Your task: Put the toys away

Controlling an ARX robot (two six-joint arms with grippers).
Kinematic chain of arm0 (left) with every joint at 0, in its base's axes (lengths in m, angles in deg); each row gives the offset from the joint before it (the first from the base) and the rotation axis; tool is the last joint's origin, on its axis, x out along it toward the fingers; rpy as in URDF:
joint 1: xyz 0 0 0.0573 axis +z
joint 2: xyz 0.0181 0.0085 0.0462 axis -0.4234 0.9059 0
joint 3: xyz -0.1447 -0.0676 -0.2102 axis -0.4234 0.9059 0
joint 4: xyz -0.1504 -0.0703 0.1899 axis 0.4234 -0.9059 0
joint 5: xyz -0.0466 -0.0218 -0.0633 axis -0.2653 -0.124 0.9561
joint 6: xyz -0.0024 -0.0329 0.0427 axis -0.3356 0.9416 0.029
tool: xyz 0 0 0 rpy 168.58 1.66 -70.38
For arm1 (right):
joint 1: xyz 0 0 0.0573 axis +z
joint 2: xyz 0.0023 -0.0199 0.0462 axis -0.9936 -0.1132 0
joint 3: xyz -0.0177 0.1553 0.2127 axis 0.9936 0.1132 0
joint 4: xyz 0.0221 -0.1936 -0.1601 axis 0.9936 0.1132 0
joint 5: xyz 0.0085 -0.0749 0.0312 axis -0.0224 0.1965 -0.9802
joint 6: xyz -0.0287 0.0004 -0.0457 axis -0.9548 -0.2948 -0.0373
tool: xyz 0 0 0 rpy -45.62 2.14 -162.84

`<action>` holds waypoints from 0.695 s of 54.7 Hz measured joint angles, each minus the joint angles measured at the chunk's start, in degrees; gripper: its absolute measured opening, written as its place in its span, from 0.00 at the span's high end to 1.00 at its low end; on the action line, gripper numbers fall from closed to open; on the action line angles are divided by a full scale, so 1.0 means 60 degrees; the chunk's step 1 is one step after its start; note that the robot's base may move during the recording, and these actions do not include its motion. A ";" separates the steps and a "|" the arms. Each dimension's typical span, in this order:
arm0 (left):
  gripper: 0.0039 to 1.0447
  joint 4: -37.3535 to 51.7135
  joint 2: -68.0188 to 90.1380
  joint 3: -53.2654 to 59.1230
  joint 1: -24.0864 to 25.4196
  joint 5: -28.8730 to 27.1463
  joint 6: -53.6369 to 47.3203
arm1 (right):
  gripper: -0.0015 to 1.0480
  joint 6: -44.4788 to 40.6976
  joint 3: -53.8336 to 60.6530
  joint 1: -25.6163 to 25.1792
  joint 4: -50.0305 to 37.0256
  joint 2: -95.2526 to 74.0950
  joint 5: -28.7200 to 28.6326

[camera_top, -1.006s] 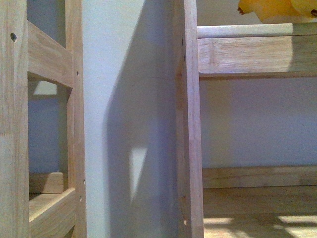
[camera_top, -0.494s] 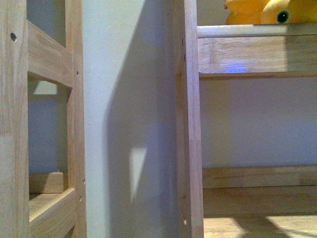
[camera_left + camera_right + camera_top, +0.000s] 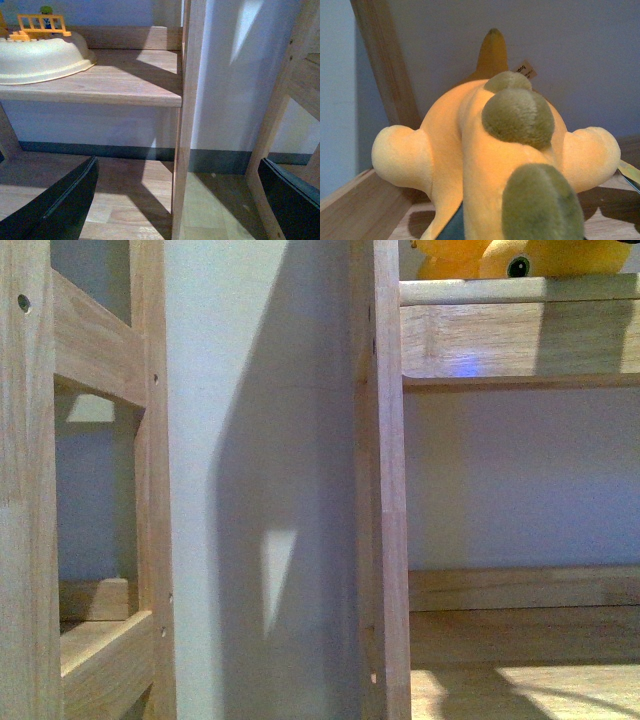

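**Right pincer at a plush toy on the upper shelf; left pincer spread and empty**

Right pincer: barely in frame in its own wrist view, hidden beneath the plush toy [image 3: 490, 150]; whether it grips the toy or has let go cannot be told. Left gripper [image 3: 175, 200]: fingers [image 3: 55, 205] spread wide, grasping nothing, low beside a wooden upright [image 3: 187, 120].

Location: the toy sits on the upper shelf [image 3: 515, 335] of the right-hand unit, close to the back wall.

Handling (judged): soft, light, compressible, unbreakable; it will sag, so a pinch across the body should hold better than one on an ear or limb.

Views compared: the front view shows only the toy's underside edge and one dark eye [image 3: 518, 267] over the shelf lip; the right wrist view shows its orange body, olive patches and sewn tag [image 3: 525, 70]. Only the left wrist view shows a cream basin [image 3: 42, 57] with a yellow toy fence [image 3: 42, 25] on a lower shelf.
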 joint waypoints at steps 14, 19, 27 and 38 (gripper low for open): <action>0.06 0.0004 0.0000 0.0000 0.0000 0.0000 0.0000 | 0.48 -0.0004 0.0000 -0.0069 0.0062 0.0000 0.0102; 0.06 0.0004 0.0000 0.0000 0.0000 0.0000 0.0000 | 0.37 -0.0007 0.0000 -0.0106 0.0106 0.0000 0.0098; 0.06 0.0000 0.0000 0.0000 0.0000 0.0000 0.0000 | 0.19 -0.0051 0.0000 -0.0160 0.0098 0.0000 0.0106; 0.06 0.0004 0.0000 0.0000 0.0000 0.0000 0.0000 | 0.07 -0.0270 0.0084 -0.0178 -0.0131 0.0007 0.0186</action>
